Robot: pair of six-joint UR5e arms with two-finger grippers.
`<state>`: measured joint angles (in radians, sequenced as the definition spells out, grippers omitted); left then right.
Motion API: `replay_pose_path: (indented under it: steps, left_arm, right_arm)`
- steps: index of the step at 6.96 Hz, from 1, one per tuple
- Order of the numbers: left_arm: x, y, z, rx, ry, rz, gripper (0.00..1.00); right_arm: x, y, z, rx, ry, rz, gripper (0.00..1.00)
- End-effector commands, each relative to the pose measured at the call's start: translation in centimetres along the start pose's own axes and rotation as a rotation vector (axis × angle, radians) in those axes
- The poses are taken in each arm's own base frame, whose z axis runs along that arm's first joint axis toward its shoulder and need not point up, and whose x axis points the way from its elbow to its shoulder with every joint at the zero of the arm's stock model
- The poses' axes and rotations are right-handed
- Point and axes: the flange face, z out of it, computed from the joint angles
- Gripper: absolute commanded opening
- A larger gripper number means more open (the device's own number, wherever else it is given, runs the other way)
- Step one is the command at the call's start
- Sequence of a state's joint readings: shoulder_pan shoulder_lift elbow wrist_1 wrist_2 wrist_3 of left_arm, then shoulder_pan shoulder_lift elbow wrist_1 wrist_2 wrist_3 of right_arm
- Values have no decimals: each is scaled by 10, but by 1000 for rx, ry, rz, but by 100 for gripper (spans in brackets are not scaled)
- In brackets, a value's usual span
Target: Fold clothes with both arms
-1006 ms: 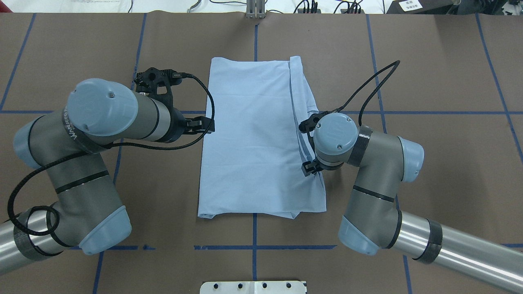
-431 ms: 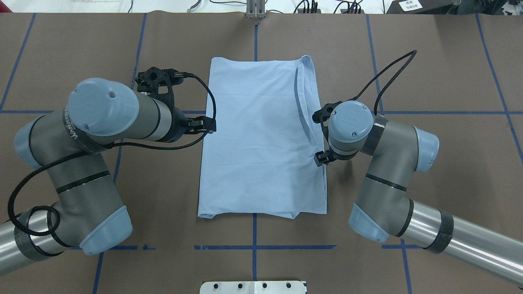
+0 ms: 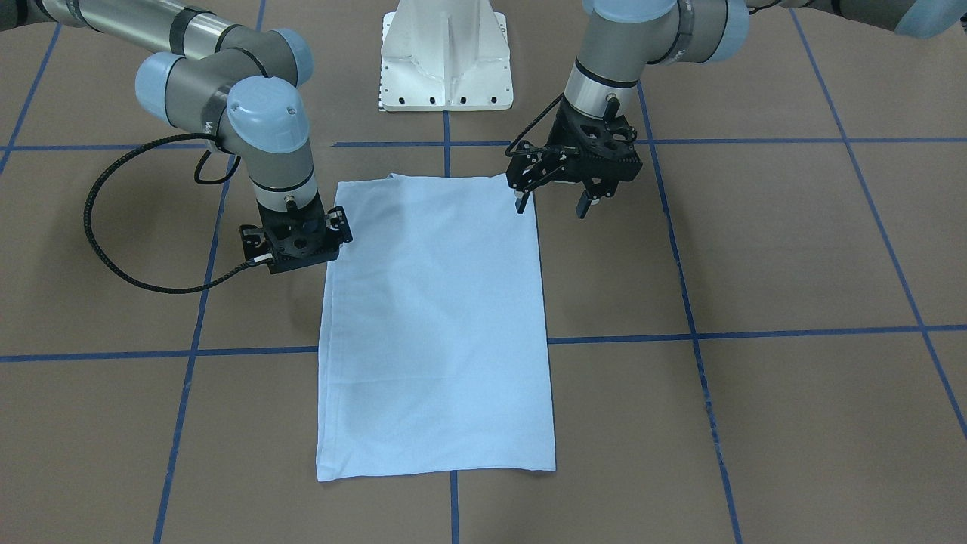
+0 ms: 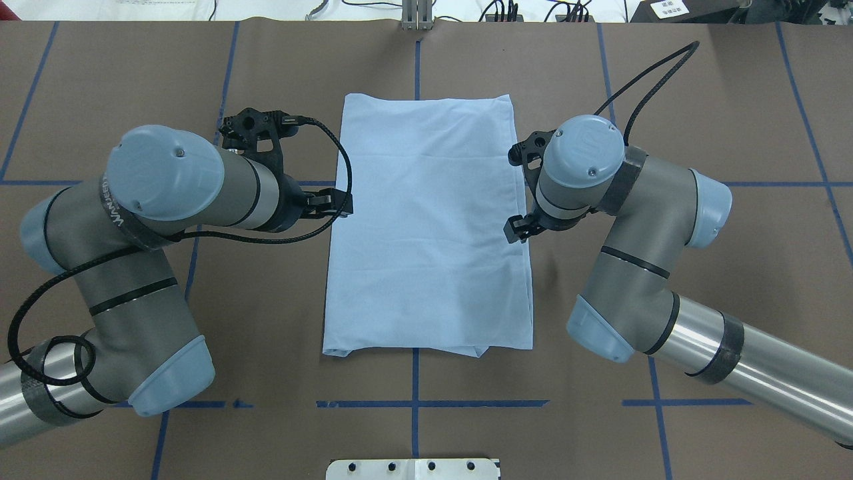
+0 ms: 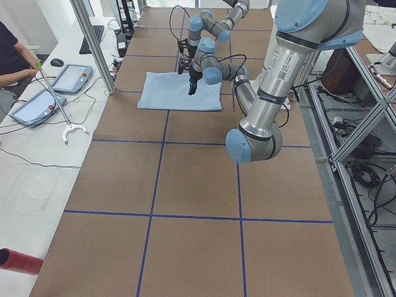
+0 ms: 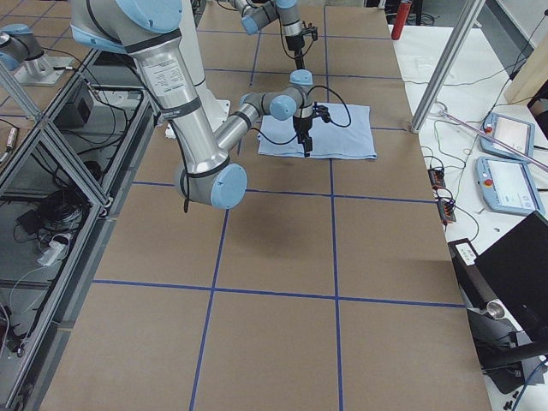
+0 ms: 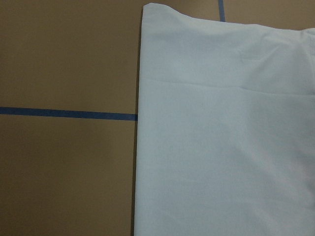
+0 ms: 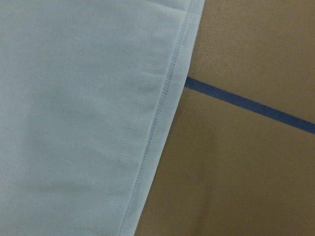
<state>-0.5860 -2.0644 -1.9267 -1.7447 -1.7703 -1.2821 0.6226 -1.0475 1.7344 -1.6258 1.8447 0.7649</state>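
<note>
One T-shirt [image 4: 426,227] lies flat — left arm [image 4: 166,193], right arm [image 4: 626,200] flanking.

T-shirt [image 4: 426,227] lies flat at centre of desk [image 4: 700,100], long axis running away from robot. Left gripper [image 3: 551,210] is above shirt's left edge, w/ 1 finger over the cloth; right gripper [image 3: 297,245] at its right edge. Pedestal base [image 3: 446,68] sits btwn shirt & robot.

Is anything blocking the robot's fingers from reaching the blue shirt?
No, nothing visible. The folded light blue T-shirt lies bare on the brown table, with the black left gripper and black right gripper beside its edges.
</note>
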Motion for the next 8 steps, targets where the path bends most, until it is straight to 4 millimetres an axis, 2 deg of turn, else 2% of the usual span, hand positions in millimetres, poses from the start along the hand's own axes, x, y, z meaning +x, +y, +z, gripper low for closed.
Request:
replay_pose_path:
  steps: [1,2,3,4,5,6,8]
  left_arm:
    - [-3,11,3,-95,8,-116,100]
    - [-8,22,6,-112,1,-250,100]
    - [2,78,29,-161,-22,-341,100]
    - [10,123,50,-113,-56,-391,99]
    - [13,143,58,-117,-77,-414,99]
    - [12,154,70,-119,-112,-409,99]
    - [8,161,81,-101,-137,-399,97]
  right_arm:
    - [-9,8,-38,15,-91,-2,100]
    - [-8,19,-55,18,-128,26,100]
    - [-7,31,-69,3,-175,85,100]
    - [-10,39,-83,-5,-212,130,100]
    - [-17,44,-83,-15,-220,158,100]
    - [-20,47,-81,-20,-220,160,100]
    - [-21,48,-78,-24,-216,159,100]
